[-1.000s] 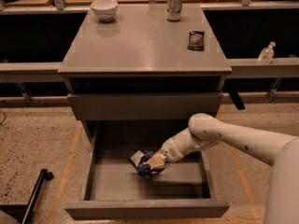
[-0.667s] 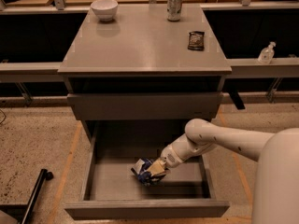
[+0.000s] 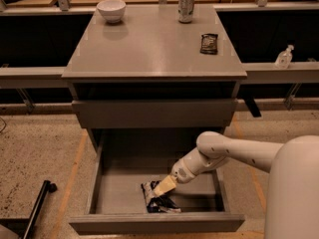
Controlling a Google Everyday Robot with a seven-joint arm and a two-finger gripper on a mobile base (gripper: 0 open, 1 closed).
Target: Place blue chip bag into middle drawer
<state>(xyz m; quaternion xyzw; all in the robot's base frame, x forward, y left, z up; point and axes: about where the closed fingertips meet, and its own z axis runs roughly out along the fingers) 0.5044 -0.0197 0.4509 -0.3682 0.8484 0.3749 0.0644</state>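
Note:
The blue chip bag [image 3: 159, 201] is inside the open middle drawer [image 3: 118, 193], low over its floor and close to the front panel. My gripper [image 3: 162, 188] reaches down into the drawer from the right and is opening at the top of the bag. The white arm [image 3: 234, 151] crosses over the drawer's right wall. The bag's lower part is partly hidden behind the front panel's edge.
A closed grey drawer front [image 3: 154, 113] sits above the open one. On the cabinet top stand a white bowl [image 3: 111, 10], a drink can [image 3: 186, 5] and a small dark packet [image 3: 209, 43]. A clear bottle [image 3: 284, 58] stands on the right ledge. A black pole [image 3: 39, 205] lies at lower left.
The gripper has moved the bag down and toward the drawer's front, from above the floor's middle to low near the front panel.

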